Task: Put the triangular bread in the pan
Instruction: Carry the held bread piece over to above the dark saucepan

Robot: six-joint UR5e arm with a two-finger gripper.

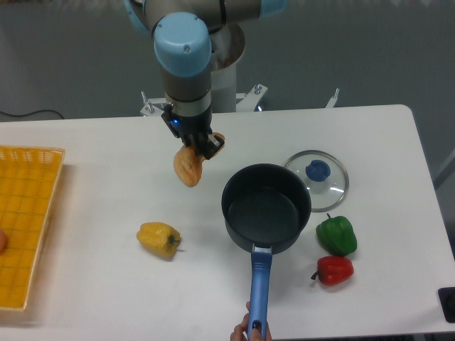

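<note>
The triangular bread (188, 166), a golden-orange ridged wedge, hangs in the air above the table, gripped at its upper end. My gripper (200, 148) is shut on it, pointing down below the arm's blue-capped wrist. The pan (266, 207), dark and deep with a long blue handle (259, 291), stands to the right of the bread and a little nearer the front. Nothing lies inside the pan. The bread hangs left of the pan's rim, not over it.
A yellow pepper (159, 239) lies front left of the pan. A glass lid with a blue knob (318, 175) lies behind right, with a green pepper (336, 234) and red pepper (333, 269) beside it. A yellow basket (28, 213) sits at the left edge. A hand (249, 331) holds the handle's end.
</note>
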